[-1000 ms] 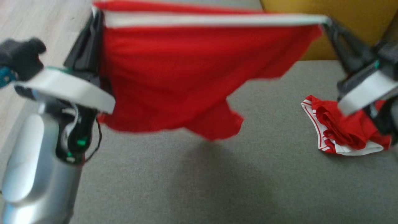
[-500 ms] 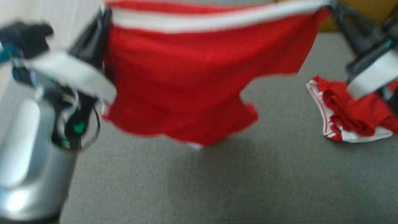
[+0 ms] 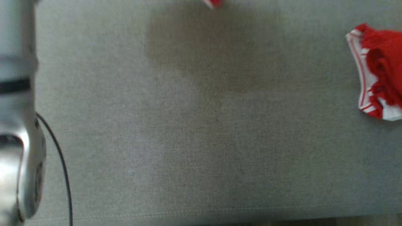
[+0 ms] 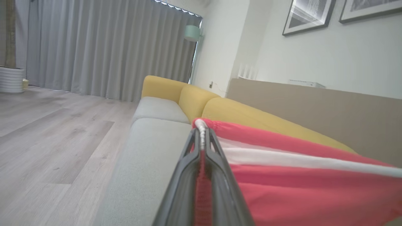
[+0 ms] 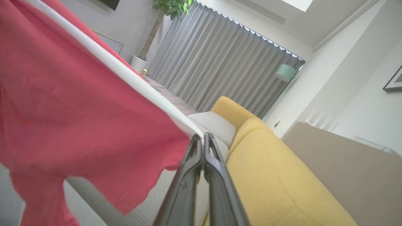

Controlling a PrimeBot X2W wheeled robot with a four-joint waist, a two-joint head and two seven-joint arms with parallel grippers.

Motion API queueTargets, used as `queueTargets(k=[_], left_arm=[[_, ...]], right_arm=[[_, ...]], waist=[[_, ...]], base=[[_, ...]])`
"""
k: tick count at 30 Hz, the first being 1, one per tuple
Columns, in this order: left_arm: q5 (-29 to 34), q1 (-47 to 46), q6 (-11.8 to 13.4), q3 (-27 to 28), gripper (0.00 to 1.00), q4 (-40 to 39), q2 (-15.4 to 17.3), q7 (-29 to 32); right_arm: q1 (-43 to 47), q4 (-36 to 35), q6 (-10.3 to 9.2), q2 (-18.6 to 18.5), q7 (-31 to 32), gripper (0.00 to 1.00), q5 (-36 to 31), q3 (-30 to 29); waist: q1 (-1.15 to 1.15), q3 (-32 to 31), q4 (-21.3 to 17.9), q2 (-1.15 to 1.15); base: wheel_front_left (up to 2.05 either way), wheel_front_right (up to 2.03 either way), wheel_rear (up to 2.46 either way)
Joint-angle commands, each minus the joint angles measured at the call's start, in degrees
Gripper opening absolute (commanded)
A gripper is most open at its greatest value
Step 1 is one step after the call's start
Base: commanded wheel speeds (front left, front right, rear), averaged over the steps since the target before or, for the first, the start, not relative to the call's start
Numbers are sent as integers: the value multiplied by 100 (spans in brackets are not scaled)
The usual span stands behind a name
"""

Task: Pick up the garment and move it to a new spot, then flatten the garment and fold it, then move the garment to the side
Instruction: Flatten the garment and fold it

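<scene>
The red garment [image 4: 298,188] with a white waistband hangs stretched in the air between my two grippers, above the grey sofa seat [image 3: 201,125]. In the left wrist view my left gripper [image 4: 202,138] is shut on one corner of the waistband, the cloth running off to the right. In the right wrist view my right gripper [image 5: 201,139] is shut on the other corner, and the red garment [image 5: 78,103] spreads to the left and hangs down. In the head view a small red tip of the garment [image 3: 213,2] pokes in at the top edge, its shadow on the cushion below.
A second red and white garment [image 3: 377,72] lies crumpled on the seat at the far right. My left arm's silver forearm [image 3: 19,141] and its cable run along the left edge. The yellow backrest [image 5: 282,182] rises behind the seat, with wooden floor [image 4: 47,141] beyond.
The head camera has tipped down toward the seat, so the held garment and both grippers have slid out over the top edge. The crumpled garment looks unmoved on the cushion.
</scene>
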Motion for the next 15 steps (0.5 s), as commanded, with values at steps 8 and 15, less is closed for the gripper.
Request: queueTargets(k=[8,15], left_arm=[[106,-955,-300,180,0,1580,-103,-1217],[174,-519,-687,-155,0,2655,-305,-1494]], right_arm=[[-632,1606,19,740,-940,0,-280,189],[-142,2322,19,963,-1189,0,-18,1079]], waist=[[-2,963,67,0],[-2,929,188,0]], base=[[0,0,0],[0,0,0]])
